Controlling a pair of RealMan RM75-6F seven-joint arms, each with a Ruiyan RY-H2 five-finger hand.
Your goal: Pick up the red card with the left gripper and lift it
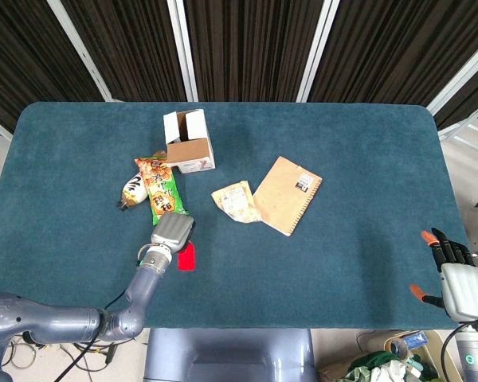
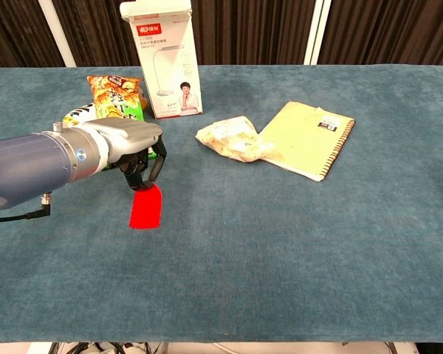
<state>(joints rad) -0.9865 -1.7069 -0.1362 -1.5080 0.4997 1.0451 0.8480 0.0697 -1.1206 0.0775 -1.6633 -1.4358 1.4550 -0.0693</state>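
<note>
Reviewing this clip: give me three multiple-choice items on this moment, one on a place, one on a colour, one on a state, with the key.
1. Where does the notebook lie?
A. right of the snack pouch
B. on the white box
C. under the red card

2. What colour is the card at the left hand?
A. blue
B. red
C. yellow

3. How is the right hand?
A. holding the card
B. pressing the notebook
C. holding nothing, fingers apart

Key: 1 A, it lies just right of the snack pouch. 2 B, the card is bright red against the teal table. 3 C, it sits off the table's right edge, empty.
</note>
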